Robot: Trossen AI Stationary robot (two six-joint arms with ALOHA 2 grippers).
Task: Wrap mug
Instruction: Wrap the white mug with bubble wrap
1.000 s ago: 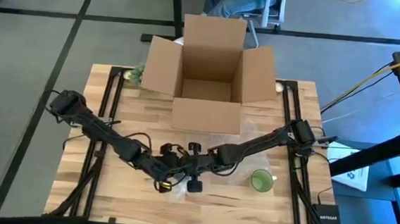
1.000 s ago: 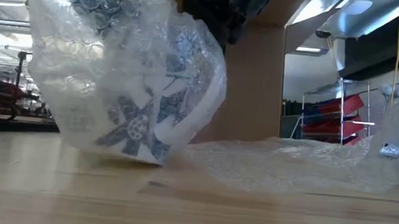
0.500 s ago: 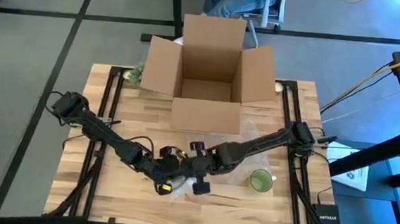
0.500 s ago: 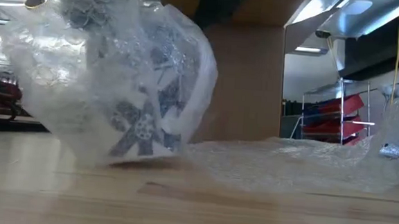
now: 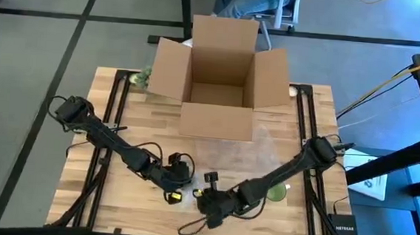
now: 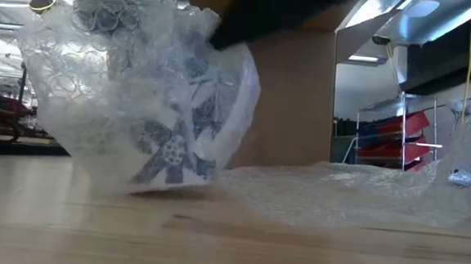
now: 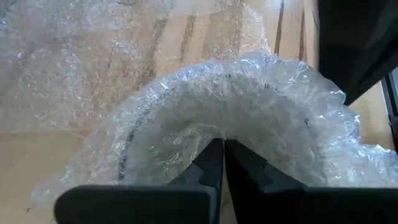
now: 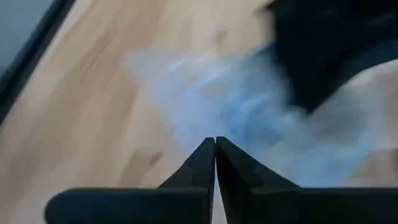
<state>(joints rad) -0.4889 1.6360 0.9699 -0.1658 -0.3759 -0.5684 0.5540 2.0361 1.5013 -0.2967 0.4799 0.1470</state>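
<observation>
While the mug sits mid-front on the table, mostly swathed in bubble wrap, left gripper jaws pinched closed on a wrap fold, right gripper jaws closed, holding nothing visible, wrap looks loose, so tucking likely remains.

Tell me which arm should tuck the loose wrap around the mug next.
Probably the right. The left pincer is shut on the bubble wrap bunched over the mug, while the right pincer is shut with nothing in it.
</observation>
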